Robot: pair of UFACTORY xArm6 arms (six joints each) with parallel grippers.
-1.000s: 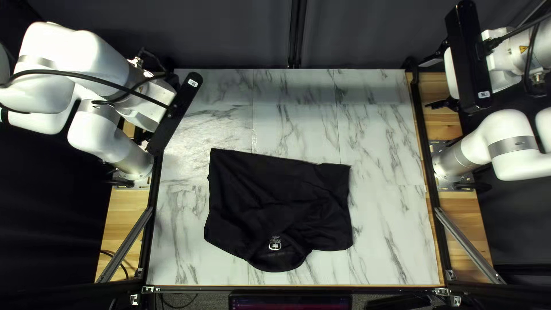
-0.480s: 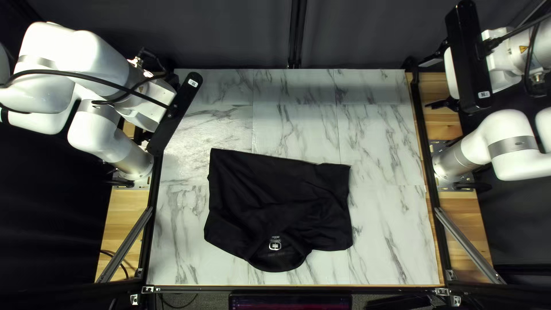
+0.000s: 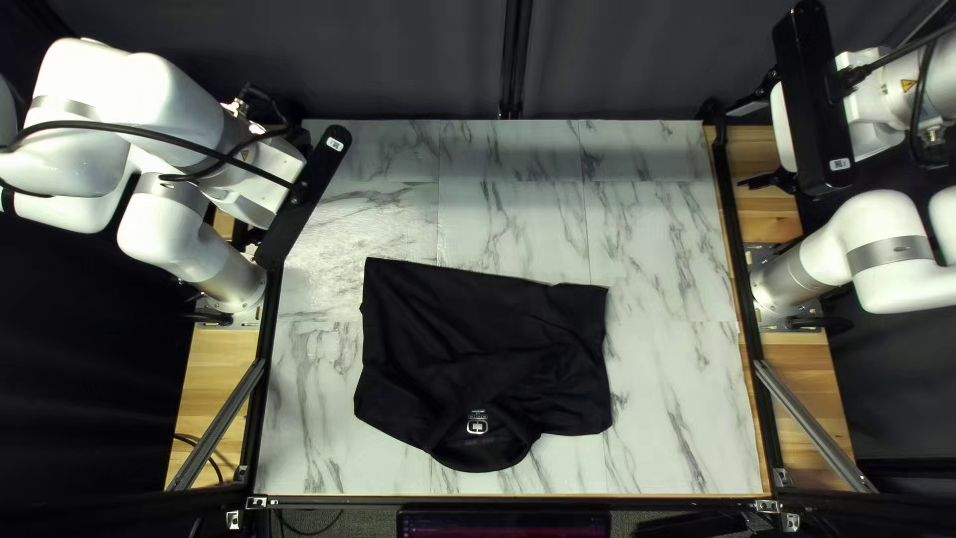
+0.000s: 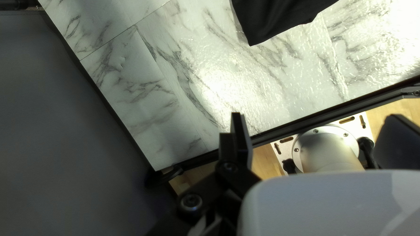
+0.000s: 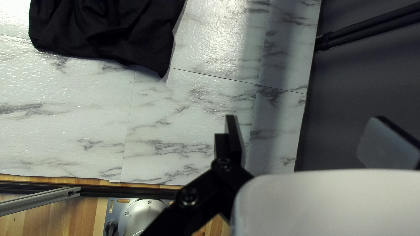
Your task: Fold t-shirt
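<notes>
Marble-look tabletop (image 3: 657,249) lit bright, dark curtain (image 3: 398,60) behind the far edge, and out on the stage lies the black t-shirt (image 3: 478,339), near of centre and a touch left, collar (image 3: 483,458) pointing at the near edge. Both arms wait up by the far corners, well apart from the cloth! Left gripper (image 4: 315,115): fingers spread wide, nothing between them. Right gripper (image 5: 305,116): same story, spread and holding nothing.

So the fold is all to play for, and where might it go wrong? Look at that far edge, slanting from the far left corner (image 3: 368,262) down to the right; match it blindly to the near side and the fold could come out skewed. Ridges run across the right half, and a careless press there would likely trap them inside. Black on black hides the layers, too: I can't tell how many lie at the edges, so a shallow pinch may lift only the top one, while a deep one could scrape the tabletop and shove the cloth along. Then there's the pull! If one arm lifts sooner or harder, the shirt could swing round, and with the collar this near the edge, a drag towards the near side might carry it over. Flattening first looks the safer play.
</notes>
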